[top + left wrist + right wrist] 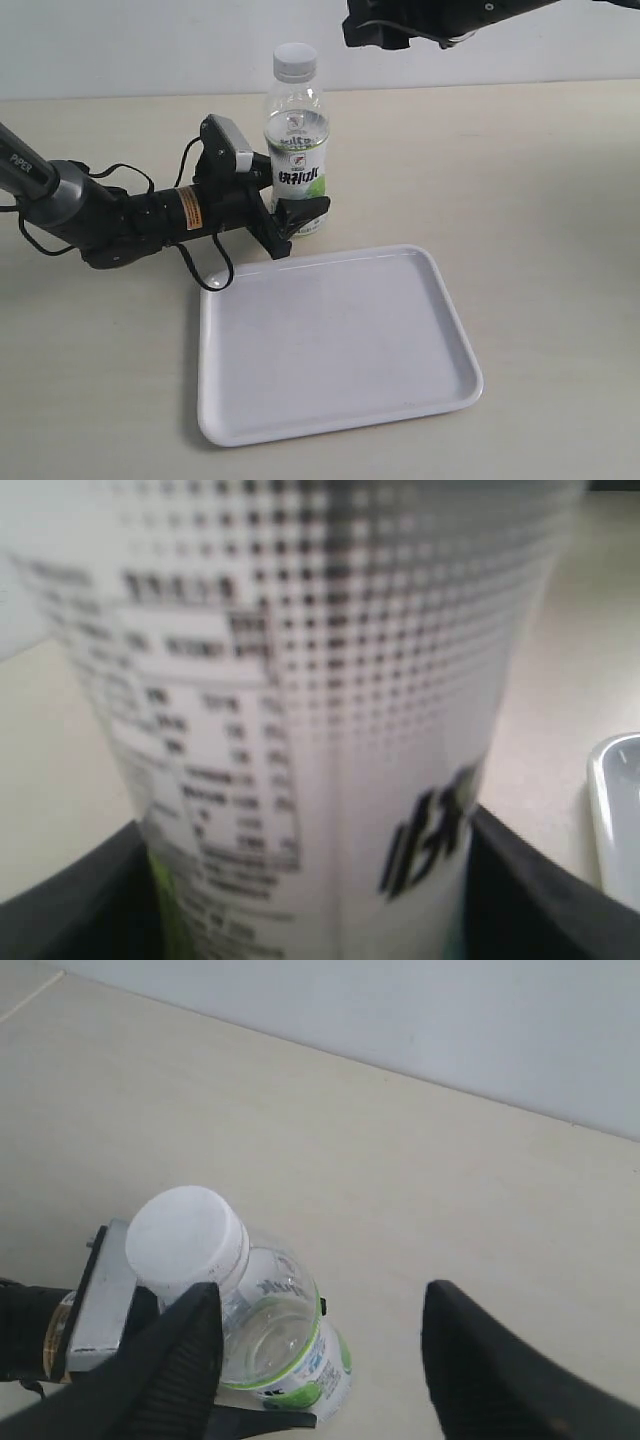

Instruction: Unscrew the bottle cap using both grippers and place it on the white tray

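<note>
The clear bottle (297, 150) stands upright on the table just behind the white tray (335, 345), its white ribbed cap (295, 61) screwed on top. My left gripper (290, 218) is shut on the bottle's lower body, across the lower part of the label. In the left wrist view the label (300, 710) fills the picture, with a black finger (530, 900) on each side. My right gripper (320, 1350) hangs open above and to the right of the cap (185, 1240), holding nothing. In the exterior view only part of the right arm (420, 22) shows at the top.
The left arm (110, 215) and its cables lie low across the table to the left of the bottle. The tray's near rim (330, 428) is close to the table's front. A pale wall runs along the back.
</note>
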`<state>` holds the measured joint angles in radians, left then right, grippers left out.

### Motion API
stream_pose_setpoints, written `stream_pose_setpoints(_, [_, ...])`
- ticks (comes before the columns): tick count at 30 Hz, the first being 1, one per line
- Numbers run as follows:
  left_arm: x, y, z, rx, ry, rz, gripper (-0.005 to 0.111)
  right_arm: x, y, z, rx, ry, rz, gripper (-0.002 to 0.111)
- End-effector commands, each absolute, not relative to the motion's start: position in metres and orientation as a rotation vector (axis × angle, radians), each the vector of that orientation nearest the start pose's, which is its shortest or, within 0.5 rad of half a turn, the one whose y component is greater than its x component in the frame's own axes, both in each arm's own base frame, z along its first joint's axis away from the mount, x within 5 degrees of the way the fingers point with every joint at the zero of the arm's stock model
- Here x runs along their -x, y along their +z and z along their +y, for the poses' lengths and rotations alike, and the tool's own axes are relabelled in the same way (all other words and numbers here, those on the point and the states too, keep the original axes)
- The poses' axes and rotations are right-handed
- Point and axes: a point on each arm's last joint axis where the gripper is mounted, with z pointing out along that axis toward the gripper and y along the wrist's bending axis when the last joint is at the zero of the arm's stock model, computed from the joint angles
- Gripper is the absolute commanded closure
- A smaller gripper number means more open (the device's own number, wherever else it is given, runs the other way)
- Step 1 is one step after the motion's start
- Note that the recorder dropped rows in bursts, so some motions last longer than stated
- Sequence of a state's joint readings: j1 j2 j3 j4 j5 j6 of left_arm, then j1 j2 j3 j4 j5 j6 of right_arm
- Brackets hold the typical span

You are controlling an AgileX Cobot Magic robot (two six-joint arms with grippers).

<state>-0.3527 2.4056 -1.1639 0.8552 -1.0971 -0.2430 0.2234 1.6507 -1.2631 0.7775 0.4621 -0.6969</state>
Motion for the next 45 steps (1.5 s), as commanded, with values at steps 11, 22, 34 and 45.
stream_pose_setpoints(11, [-0.376,0.050,-0.205,-1.009,-0.732,1.515,0.107,-0.354,0.304,0.129,0.517,0.510,2.123,0.044])
stream_pose_setpoints(22, [-0.376,0.050,-0.205,-1.009,-0.732,1.515,0.107,-0.355,0.304,0.129,0.527,0.499,2.113,0.044])
stream_pose_setpoints(34, [-0.376,0.050,-0.205,-1.009,-0.732,1.515,0.107,-0.358,0.306,0.127,0.438,0.502,2.106,0.044])
stream_pose_setpoints(45, [-0.376,0.050,-0.205,-1.009,-0.732,1.515,0.107,-0.357,0.306,0.127,0.463,0.490,2.107,0.044])
